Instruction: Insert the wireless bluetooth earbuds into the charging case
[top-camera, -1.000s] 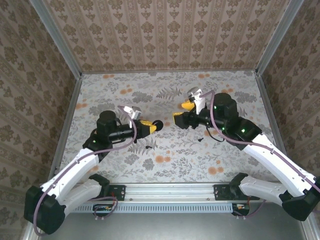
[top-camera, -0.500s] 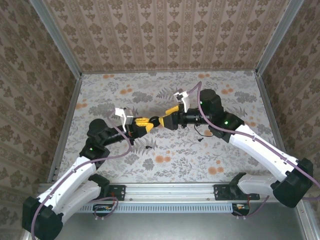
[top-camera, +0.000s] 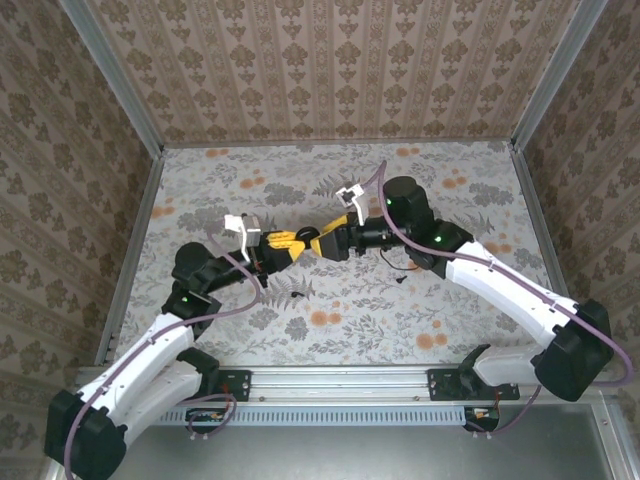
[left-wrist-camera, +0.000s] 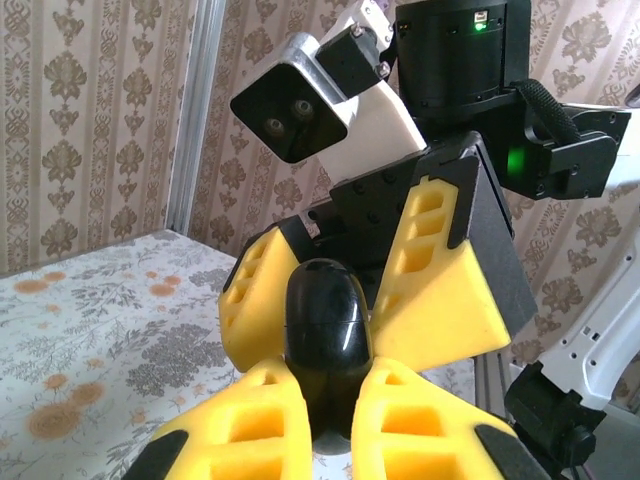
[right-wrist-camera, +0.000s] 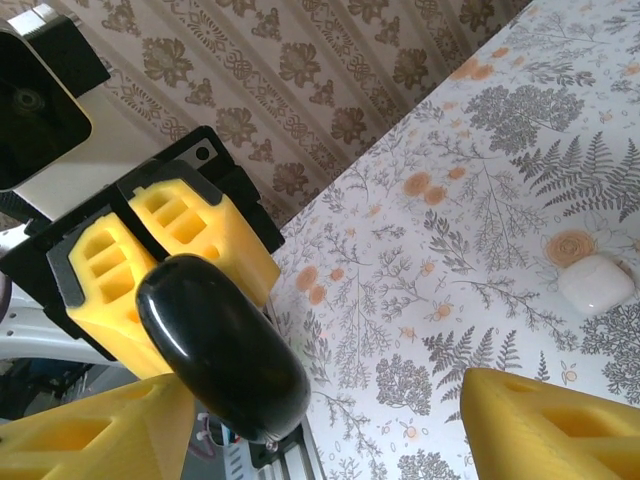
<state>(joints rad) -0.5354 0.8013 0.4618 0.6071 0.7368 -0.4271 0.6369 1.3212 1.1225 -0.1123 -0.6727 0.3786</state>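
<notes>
The left gripper (left-wrist-camera: 330, 415) clamps a glossy black oval piece (left-wrist-camera: 325, 320), so the right gripper (right-wrist-camera: 320, 430), open around it, should close squarely on it, while the small white object lies on the table (right-wrist-camera: 480, 200).

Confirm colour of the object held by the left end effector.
Glossy black, the oval object in the left end effector. Best in the left wrist view.

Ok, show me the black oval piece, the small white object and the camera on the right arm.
black oval piece (left-wrist-camera: 325, 325), left wrist view, middle of its glossy front.
white object (right-wrist-camera: 595, 283), right wrist view, centre of its top.
camera (left-wrist-camera: 288, 112), left wrist view, its dark lens face.
</notes>
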